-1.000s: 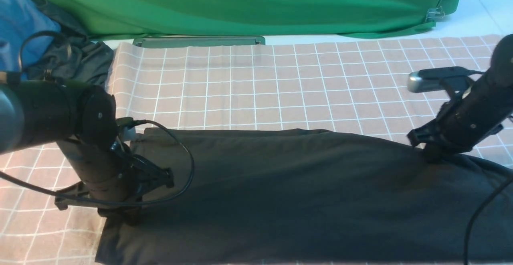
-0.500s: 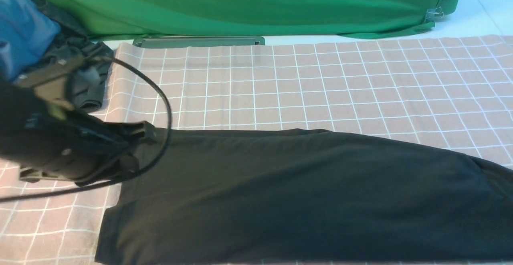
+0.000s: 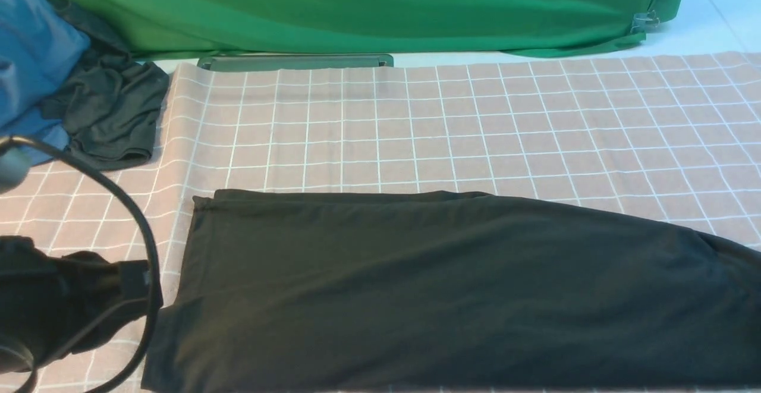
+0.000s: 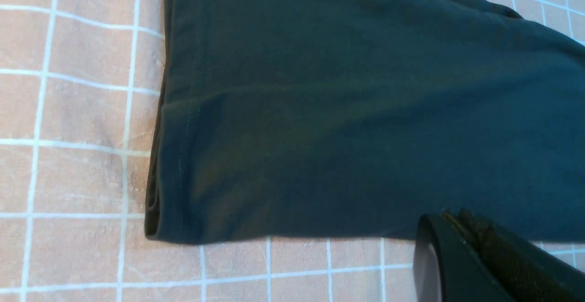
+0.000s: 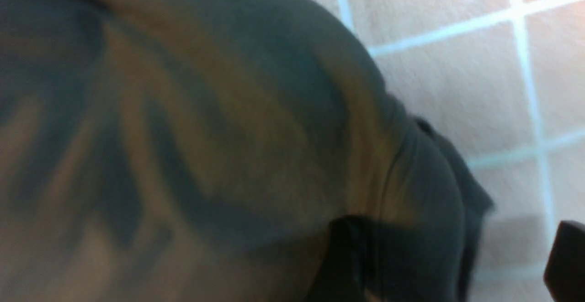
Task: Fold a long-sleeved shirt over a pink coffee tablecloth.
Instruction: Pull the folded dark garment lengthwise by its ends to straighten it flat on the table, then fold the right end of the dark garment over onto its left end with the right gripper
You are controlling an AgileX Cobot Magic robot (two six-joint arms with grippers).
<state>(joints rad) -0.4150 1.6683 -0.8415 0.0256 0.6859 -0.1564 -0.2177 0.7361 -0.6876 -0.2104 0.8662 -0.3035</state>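
The long-sleeved shirt point(image 3: 416, 280) lies as a long black band across the near part of the pink coffee tablecloth point(image 3: 416, 125), its left end squared off. In the front view only my left arm point(image 3: 53, 304) shows, low at the near left, just off the shirt's corner. The left gripper point(image 4: 450, 217) is shut and empty, hovering over the shirt's long edge point(image 4: 343, 110). My right gripper point(image 5: 452, 261) is out of the front view. Its fingers point(image 5: 340, 256) stand wide apart, open, close above a bunched edge of the shirt point(image 5: 228, 133).
A plain green cloth point(image 3: 357, 6) hangs along the back, with a grey-green bar point(image 3: 294, 61) at its foot. A blue garment point(image 3: 30, 54) and a smaller dark grey garment point(image 3: 113, 113) are heaped at the far left. A black cable point(image 3: 145, 250) loops by my left arm.
Both arms have come off the shirt's ends. The right arm has left the front view and its jaws have opened. The left arm has drawn back to the near left corner.
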